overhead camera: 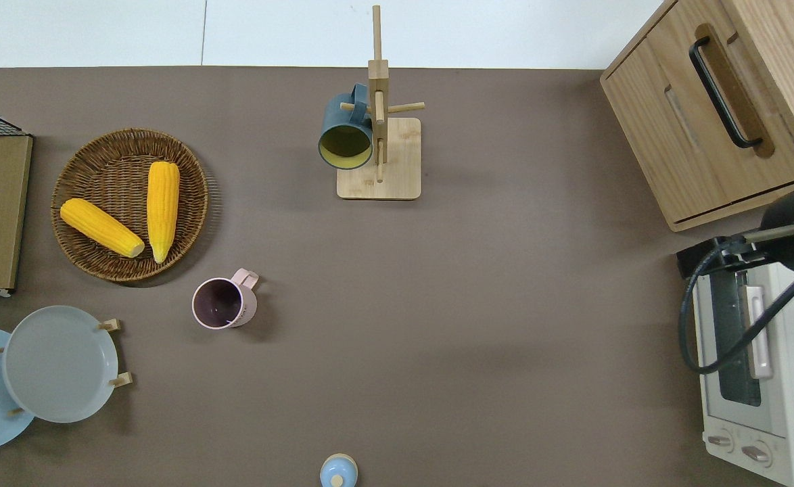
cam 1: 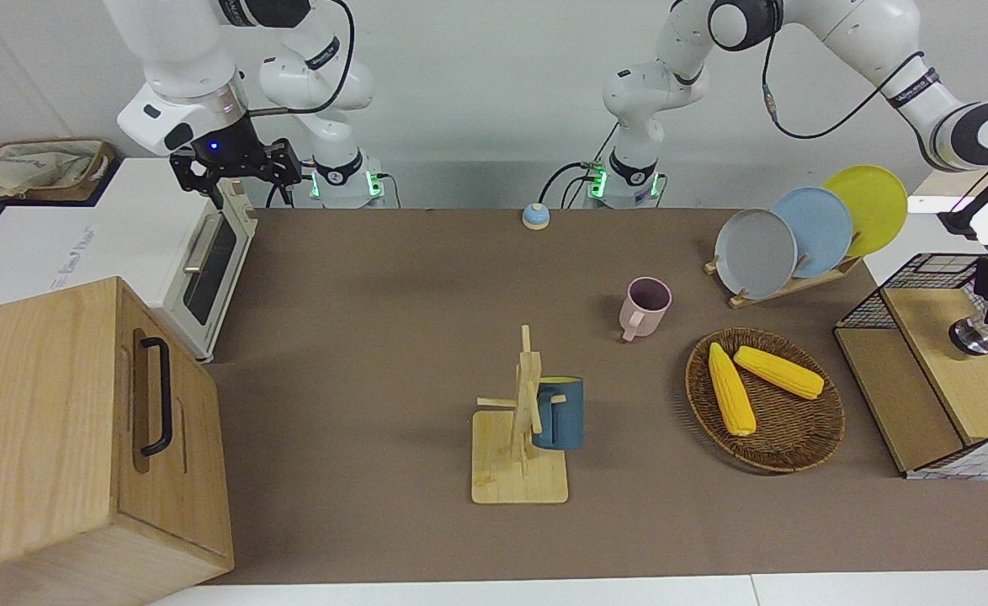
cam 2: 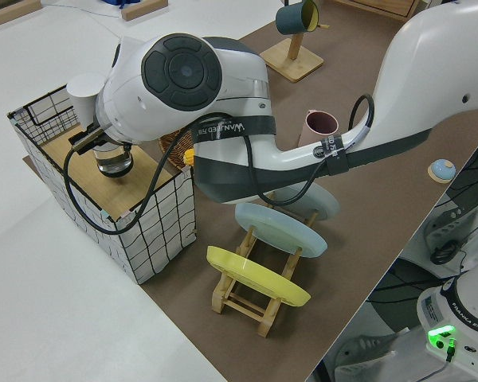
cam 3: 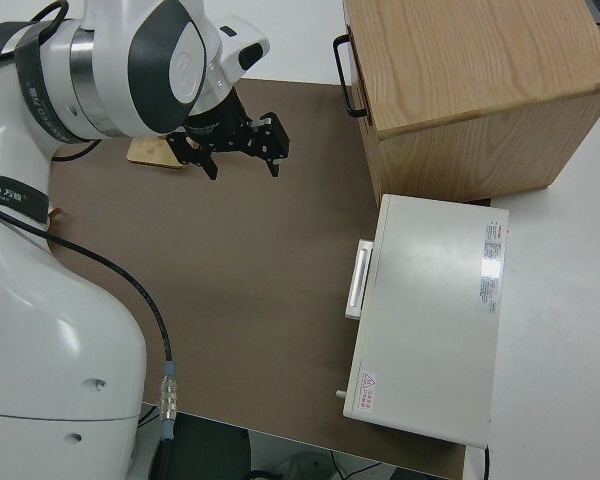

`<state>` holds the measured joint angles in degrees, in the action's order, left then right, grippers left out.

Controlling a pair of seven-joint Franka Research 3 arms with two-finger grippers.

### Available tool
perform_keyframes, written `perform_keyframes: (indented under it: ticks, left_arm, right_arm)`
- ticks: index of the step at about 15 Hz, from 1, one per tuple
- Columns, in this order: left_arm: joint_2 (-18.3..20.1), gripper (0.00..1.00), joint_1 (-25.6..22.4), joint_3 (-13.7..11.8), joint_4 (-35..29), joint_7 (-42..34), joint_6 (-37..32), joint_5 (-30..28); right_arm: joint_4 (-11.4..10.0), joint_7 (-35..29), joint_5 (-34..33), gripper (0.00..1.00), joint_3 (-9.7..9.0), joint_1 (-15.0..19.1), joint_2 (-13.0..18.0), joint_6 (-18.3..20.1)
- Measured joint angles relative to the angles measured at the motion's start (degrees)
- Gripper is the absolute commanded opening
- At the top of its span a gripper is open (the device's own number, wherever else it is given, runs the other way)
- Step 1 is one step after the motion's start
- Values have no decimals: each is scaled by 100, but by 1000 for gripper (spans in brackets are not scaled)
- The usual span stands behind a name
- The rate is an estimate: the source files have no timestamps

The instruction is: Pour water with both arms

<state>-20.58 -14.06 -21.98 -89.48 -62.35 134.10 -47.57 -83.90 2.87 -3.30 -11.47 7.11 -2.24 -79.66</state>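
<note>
My left gripper (cam 1: pixel 985 315) is over the wooden shelf board (cam 1: pixel 961 391) inside the wire basket (cam 1: pixel 915 278) at the left arm's end of the table. It is shut on a white container with a clear end (cam 1: pixel 971 337), held low at the board; I cannot tell whether the container touches it. The container (cam 2: pixel 111 159) also shows in the left side view, under the wrist. A pink cup (cam 1: pixel 647 305) stands on the brown mat. The right arm is parked, its gripper (cam 3: pixel 240 158) open and empty.
A blue mug (cam 1: pixel 560 412) hangs on a wooden mug tree (cam 1: pixel 521 454). A wicker basket (cam 1: pixel 797 438) holds two corn cobs. A plate rack (cam 1: pixel 788 231), a small bell (cam 1: pixel 535 216), a toaster oven (cam 1: pixel 208 261) and a wooden cabinet (cam 1: pixel 82 438) also stand here.
</note>
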Motion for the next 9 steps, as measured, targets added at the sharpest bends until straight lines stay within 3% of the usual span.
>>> perform_keyframes:
  ticks: [9]
  left_arm:
    - [-157,3,-5,-1,-18,-247,293,-390]
  right_arm:
    - [0,0,0,985,0,0,0,0]
